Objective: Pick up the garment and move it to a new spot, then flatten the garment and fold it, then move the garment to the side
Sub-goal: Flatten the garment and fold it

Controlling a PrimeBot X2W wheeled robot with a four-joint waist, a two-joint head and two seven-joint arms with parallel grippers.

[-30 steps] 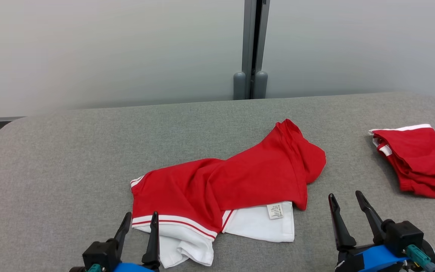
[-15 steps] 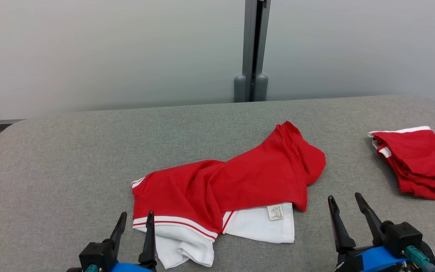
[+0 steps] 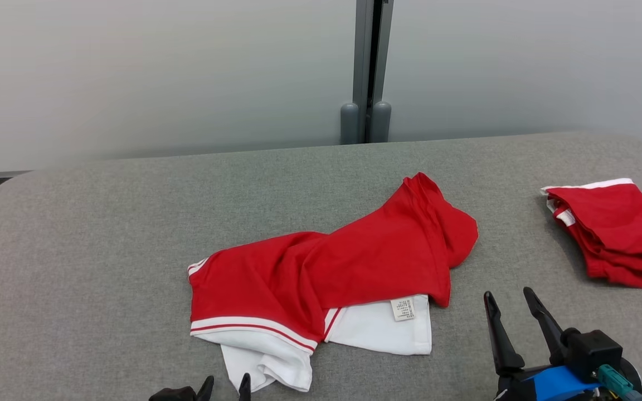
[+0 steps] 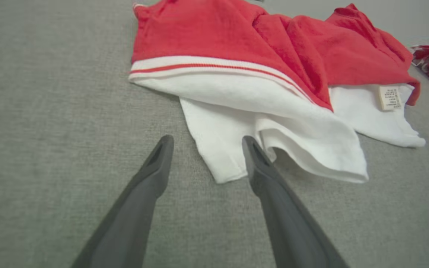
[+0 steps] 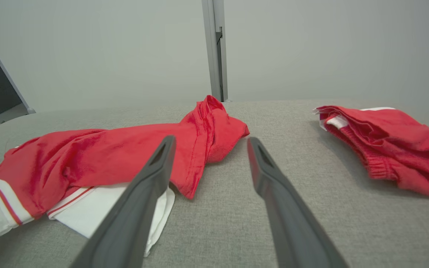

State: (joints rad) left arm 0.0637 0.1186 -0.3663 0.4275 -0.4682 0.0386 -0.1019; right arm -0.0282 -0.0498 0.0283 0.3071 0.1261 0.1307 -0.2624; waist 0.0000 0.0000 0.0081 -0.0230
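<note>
A grey fabric surface (image 3: 103, 234) fills the lower part of the head view, with a pale wall and a grey vertical post (image 3: 366, 67) behind it. The garment (image 3: 321, 267) — crumpled, red with white panels and red-striped trim — lies at the centre of the frame, a small white label (image 3: 403, 309) on its lower white part. A second red garment (image 3: 611, 231) sits at the right edge, well apart. At the bottom edge, left of centre, the tips of the left gripper (image 3: 226, 381) show just below the white hem. In the left wrist view its fingers are spread wide and empty, one tip over the hem's corner. At lower right, the right gripper (image 3: 507, 293) has its fingers wide apart, holding nothing, near the garment's right end.
</note>
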